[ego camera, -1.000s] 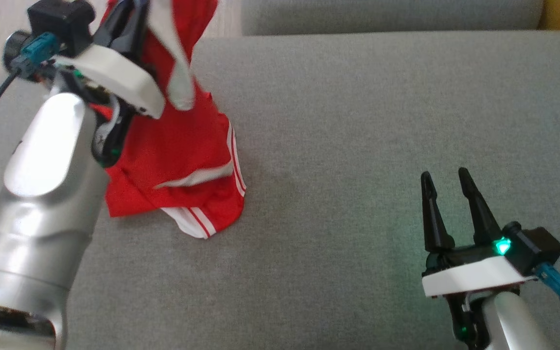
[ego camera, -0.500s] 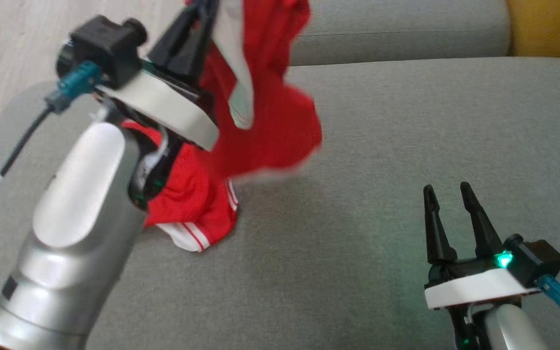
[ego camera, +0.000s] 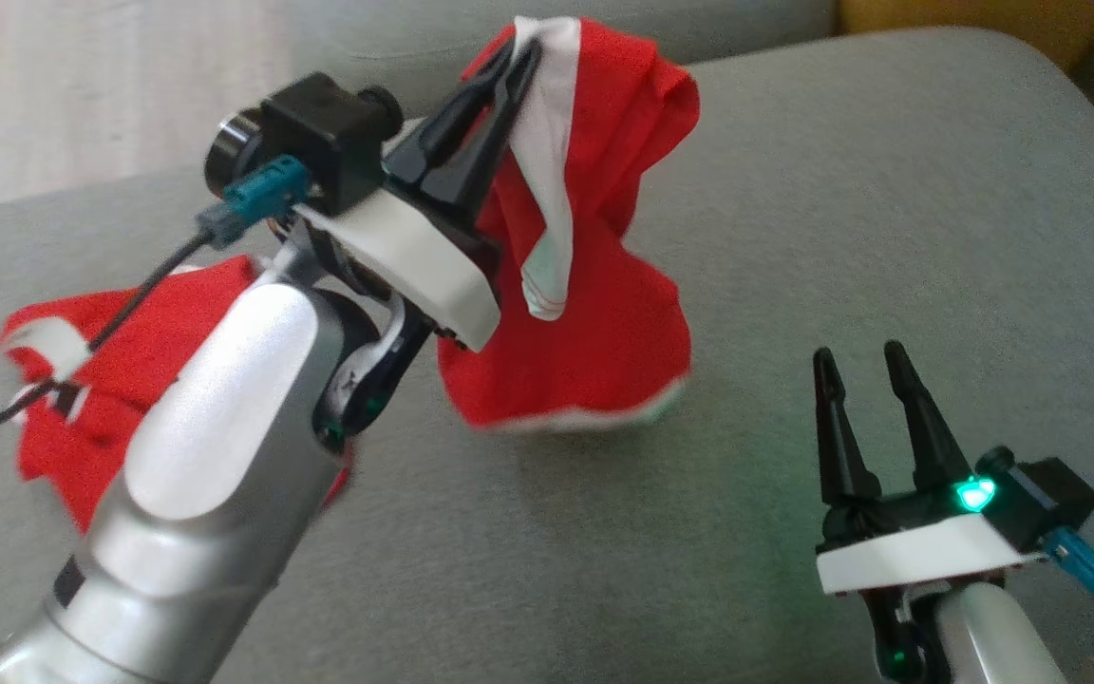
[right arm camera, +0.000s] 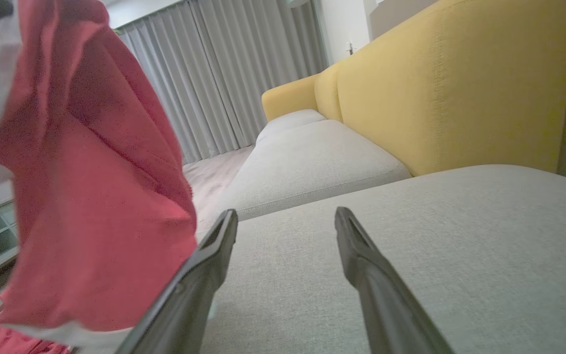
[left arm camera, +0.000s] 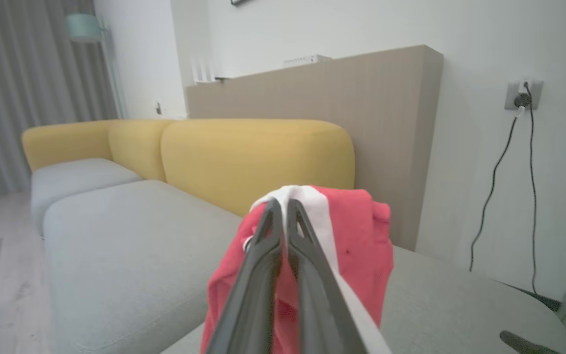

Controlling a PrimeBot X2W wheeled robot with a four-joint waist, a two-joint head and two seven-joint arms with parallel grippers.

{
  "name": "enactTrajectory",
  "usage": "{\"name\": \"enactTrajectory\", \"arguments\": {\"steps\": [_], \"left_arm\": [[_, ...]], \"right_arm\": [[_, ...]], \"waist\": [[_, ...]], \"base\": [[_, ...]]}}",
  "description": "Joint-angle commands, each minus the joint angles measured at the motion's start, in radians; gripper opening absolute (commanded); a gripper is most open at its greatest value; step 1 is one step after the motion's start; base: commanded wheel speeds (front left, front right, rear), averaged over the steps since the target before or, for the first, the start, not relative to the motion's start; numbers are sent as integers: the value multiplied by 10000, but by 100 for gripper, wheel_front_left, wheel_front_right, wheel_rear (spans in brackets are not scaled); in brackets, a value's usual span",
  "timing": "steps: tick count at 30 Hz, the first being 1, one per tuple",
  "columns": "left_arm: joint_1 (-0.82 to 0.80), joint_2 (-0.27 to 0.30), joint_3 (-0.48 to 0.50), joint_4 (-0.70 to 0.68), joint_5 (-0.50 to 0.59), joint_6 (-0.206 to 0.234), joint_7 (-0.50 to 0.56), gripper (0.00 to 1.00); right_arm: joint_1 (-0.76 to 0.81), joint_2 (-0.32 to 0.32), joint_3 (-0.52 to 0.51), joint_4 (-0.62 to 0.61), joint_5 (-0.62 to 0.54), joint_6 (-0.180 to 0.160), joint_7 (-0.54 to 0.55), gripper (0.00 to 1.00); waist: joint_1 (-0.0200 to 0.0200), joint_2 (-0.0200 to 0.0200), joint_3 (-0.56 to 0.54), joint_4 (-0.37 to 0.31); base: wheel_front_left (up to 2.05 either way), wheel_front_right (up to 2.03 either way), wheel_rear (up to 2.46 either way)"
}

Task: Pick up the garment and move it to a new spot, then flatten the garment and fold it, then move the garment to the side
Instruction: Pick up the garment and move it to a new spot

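1. The left gripper [ego camera: 514, 57] is pinched tight on the white-trimmed edge of the red garment [ego camera: 604, 323], holding it high over the grey seat cushion [ego camera: 841, 190].
2. A second ago the cloth hung over the cushion's left part. It has since swung toward the cushion's middle, though the head has turned too, so some of that shift is only the view.
3. The hanging front brushes or hovers just above the cushion's middle — I can't tell which — and a separate red garment lies on the cushion's left side behind the forearm.
4. The right gripper [ego camera: 856, 366] waits low at the cushion's near right, fingers spread wide, empty.
5. To my eye the carry to a new spot is under way; flattening and folding are not yet begun.
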Motion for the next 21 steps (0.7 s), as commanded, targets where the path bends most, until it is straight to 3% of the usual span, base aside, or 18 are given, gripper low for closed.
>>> {"name": "enactTrajectory", "arguments": {"steps": [1, 5, 6, 7, 8, 15, 21], "left_arm": [[-561, 176, 237, -87, 94, 12, 62, 0], [-904, -115, -1, 730, 121, -126, -17, 0], [-1020, -218, -32, 1022, 131, -150, -105, 32], [-1161, -300, -41, 1348, 189, -149, -238, 93], [-1295, -417, -55, 1730, 229, -154, -397, 100], [-2317, -811, -23, 4176, 757, -126, -2028, 100], [-2435, -587, -125, 5002, 906, -342, -2908, 100]], "right_arm": [[-532, -58, 355, -421, 101, -7, -109, 100], [-721, -58, 624, -535, 278, -7, -109, 100], [-743, -58, 658, -551, 325, -7, -109, 100], [-765, -58, 708, -560, 376, -7, -109, 100], [-772, -58, 736, -562, 424, -7, -109, 100], [-863, -58, 878, -588, 506, -7, -109, 100], [-747, -58, 473, -565, 350, -7, -109, 100]], "waist": [[0, 0, 513, -819], [0, 0, 881, -1503], [0, 0, 936, -1623], [0, 0, 997, -1753], [0, 0, 1023, -1841], [0, 0, 1174, -2054], [0, 0, 1006, -1324]], "base": [[0, 0, 0], [0, 0, 0], [0, 0, 0], [0, 0, 0], [0, 0, 0], [0, 0, 0], [0, 0, 0]]}}
